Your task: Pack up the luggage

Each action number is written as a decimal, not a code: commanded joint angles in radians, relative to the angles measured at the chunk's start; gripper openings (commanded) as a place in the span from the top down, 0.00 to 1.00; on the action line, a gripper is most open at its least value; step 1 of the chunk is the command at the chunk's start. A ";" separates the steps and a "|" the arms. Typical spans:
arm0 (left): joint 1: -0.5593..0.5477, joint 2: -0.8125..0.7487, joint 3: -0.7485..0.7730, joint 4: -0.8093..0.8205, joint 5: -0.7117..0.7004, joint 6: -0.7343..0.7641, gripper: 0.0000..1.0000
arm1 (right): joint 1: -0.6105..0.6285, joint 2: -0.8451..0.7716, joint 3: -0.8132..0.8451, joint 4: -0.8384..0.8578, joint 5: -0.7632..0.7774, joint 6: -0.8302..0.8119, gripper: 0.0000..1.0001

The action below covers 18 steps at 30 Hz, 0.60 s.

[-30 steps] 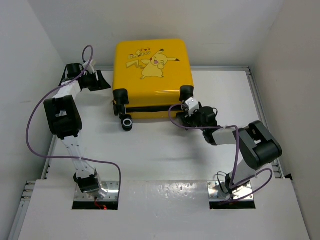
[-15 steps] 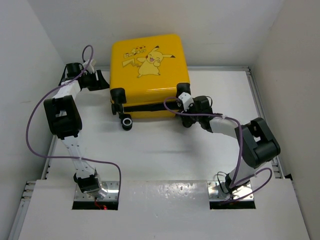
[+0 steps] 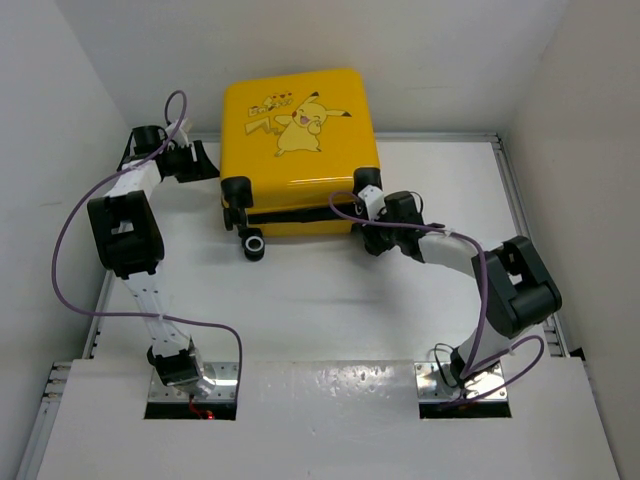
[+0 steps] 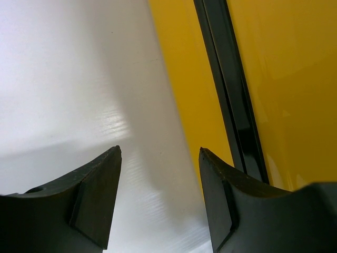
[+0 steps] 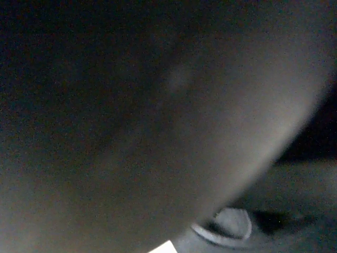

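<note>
Yellow luggage [image 3: 300, 130] lies between my arms: right gripper [image 3: 372, 225], closure unreadable, at its near-right corner; left gripper [image 4: 160, 158], fingers apart and empty, beside its left wall.

Glossy, smooth yellow hard plastic on the luggage [image 3: 300, 140], with soft highlights across the shell. Shiny black trim [image 4: 231, 100] along its seam. Matt, slightly grainy dark plastic on the fingers [image 4: 92, 200] of the left end effector [image 4: 160, 153]. Smooth white worktop [image 4: 63, 79], faintly ribbed, with a dull sheen. Smooth purple sheathing on the cable [image 3: 56, 255]. Right wrist view too blurred to tell any finish.
</note>
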State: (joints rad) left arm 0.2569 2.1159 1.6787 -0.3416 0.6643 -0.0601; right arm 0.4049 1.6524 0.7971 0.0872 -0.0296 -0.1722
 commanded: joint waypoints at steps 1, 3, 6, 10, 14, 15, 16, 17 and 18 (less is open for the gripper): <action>-0.001 -0.063 0.044 0.006 0.004 0.016 0.37 | -0.061 0.018 -0.044 -0.161 0.174 -0.032 1.00; -0.001 -0.054 0.053 0.006 0.004 0.016 0.37 | -0.121 0.018 -0.050 -0.150 0.187 -0.050 1.00; -0.010 -0.054 0.053 -0.004 0.004 0.025 0.37 | -0.220 0.009 -0.056 -0.152 0.181 -0.065 1.00; -0.010 -0.045 0.053 -0.004 0.014 0.025 0.37 | -0.354 -0.020 -0.070 -0.103 0.152 -0.128 1.00; -0.030 -0.036 0.062 -0.013 0.024 0.025 0.35 | -0.498 0.024 0.035 -0.095 0.132 -0.121 1.00; -0.030 -0.036 0.062 -0.013 0.024 0.025 0.35 | -0.543 0.062 0.059 -0.092 0.132 -0.092 1.00; -0.030 -0.036 0.085 -0.013 0.035 0.025 0.35 | -0.590 0.073 0.112 -0.096 0.131 -0.086 0.98; -0.030 -0.027 0.099 -0.013 0.035 0.014 0.35 | -0.612 0.084 0.166 -0.095 0.138 -0.073 0.95; -0.030 -0.010 0.114 -0.013 0.044 -0.015 0.34 | -0.653 0.127 0.194 -0.096 0.151 -0.047 0.81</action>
State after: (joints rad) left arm 0.2352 2.1159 1.7184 -0.3710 0.6689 -0.0536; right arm -0.0658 1.6951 0.8829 -0.0013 -0.1951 -0.2405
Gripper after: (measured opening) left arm 0.649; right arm 0.501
